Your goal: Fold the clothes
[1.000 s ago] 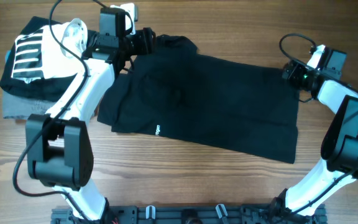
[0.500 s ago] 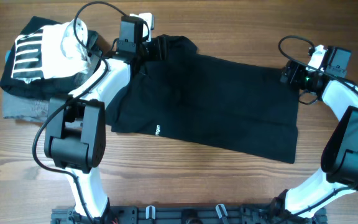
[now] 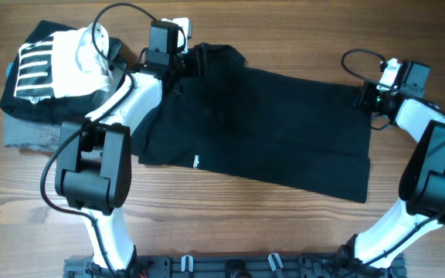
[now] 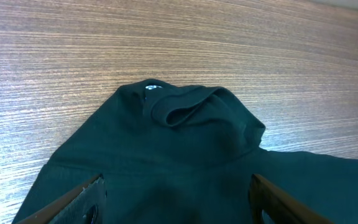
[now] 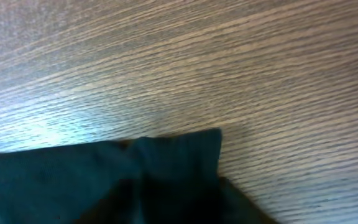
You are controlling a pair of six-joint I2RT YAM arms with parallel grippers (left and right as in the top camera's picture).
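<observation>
- Black T-shirt [image 3: 269,123] lies spread flat on the wooden counter [image 3: 230,208].
- Left fingers [image 4: 91,194] stand wide apart over its collar end.
- Right fingers [image 3: 366,98] sit at the opposite corner; I can't tell their grip.

**Tabletop** [image 3: 284,232]: light brown wood, grain running left to right. It carries 2 lots.

1. **T-shirt** [image 3: 269,131]: plain black, short-sleeved, spread out across the middle. The neck end lies toward the left rear and the hem toward the right. The collar [image 4: 179,109] is rumpled and folded over on itself (clearest in the left wrist view). A small white label [image 3: 195,161] sits near the front left edge. The far right corner [image 5: 191,149] is bunched between the right fingers.

2. **Grey folded garment** [image 3: 29,135]: rests on the wood at the left edge, left of the T-shirt. A black garment with white stripes [image 3: 37,66] is stacked on top of it.
</observation>
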